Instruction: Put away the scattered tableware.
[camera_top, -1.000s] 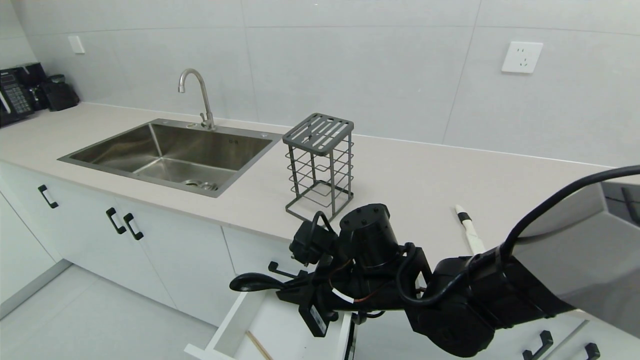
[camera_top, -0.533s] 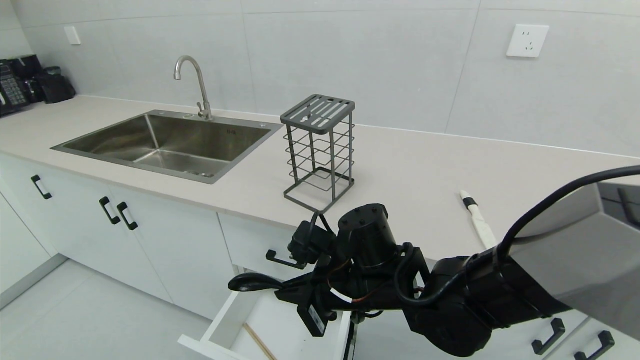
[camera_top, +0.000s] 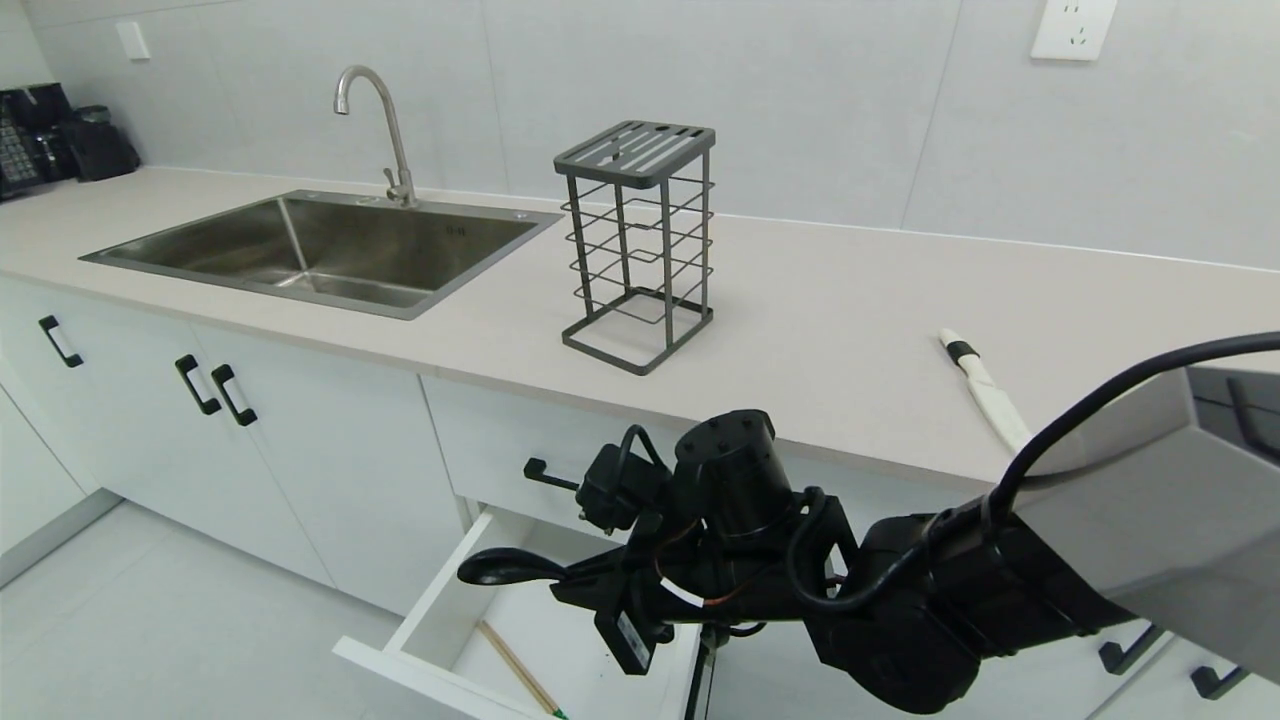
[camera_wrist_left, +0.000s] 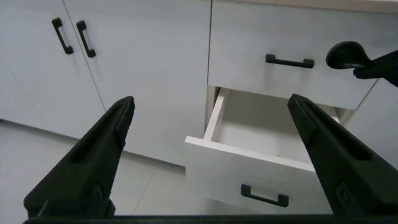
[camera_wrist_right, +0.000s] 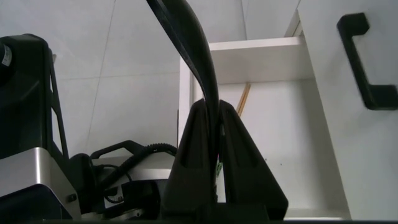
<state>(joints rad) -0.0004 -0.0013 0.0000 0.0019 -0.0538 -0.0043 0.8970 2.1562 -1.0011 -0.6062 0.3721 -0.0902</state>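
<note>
— Where was the black spoon (camera_top: 508, 567) when you looked over?

— In the right pincer (camera_wrist_right: 214, 111). Its two fingers were closed tight on the handle, and the bowl end stuck out past them toward the robot's left. It was held in the air above the open drawer (camera_top: 398, 640), not touching it.

— And the drawer itself?

— It was pulled out from the white cabinets under the desk (camera_top: 850, 330), beneath a closed drawer with a black handle. Two thin wooden chopsticks (camera_top: 515, 668) lay side by side, slantwise on its white floor.

— What about the other arm?

— The left pincer (camera_wrist_left: 211, 99) was spread wide with nothing between its fingers. It hung out in front of the cabinets, facing the open drawer and the cupboard doors (camera_wrist_left: 124, 68) beside it.

— Anything left up on the desk?

— A white knife (camera_top: 985, 390) with a black band lay flat near the front edge, on the robot's right. Its near end was hidden behind the right arm. It was well apart from the wire rack (camera_top: 638, 250), which stood upright near the middle of the desk.

— And past the rack?

— The steel sink (camera_top: 250, 285) was set into the desk on the robot's left, with a curved tap (camera_top: 375, 120) at its back edge.
</note>
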